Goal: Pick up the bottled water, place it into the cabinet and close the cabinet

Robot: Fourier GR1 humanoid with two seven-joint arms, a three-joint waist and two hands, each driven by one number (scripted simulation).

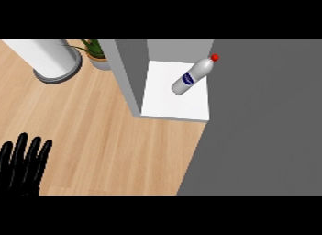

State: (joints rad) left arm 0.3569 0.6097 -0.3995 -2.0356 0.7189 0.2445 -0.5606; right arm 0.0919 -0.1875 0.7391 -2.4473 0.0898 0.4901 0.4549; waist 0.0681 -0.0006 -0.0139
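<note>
The bottled water (192,77), white with a blue label and a red cap, stands tilted inside the cabinet on its white shelf floor (173,103), near the right side of the opening. The cabinet's grey side wall (128,73) runs along the shelf's left. A large grey panel (271,119), apparently the cabinet door, fills the right of the view and reaches the shelf's right edge. My left hand (19,165) rests open, fingers up, at the lower left over the wooden floor, far from the bottle. My right hand does not show.
A white cylindrical object (52,59) on a grey round base stands at the upper left. A potted green plant (95,53) sits behind it beside the cabinet wall. The wooden floor (116,147) stretches across the lower left.
</note>
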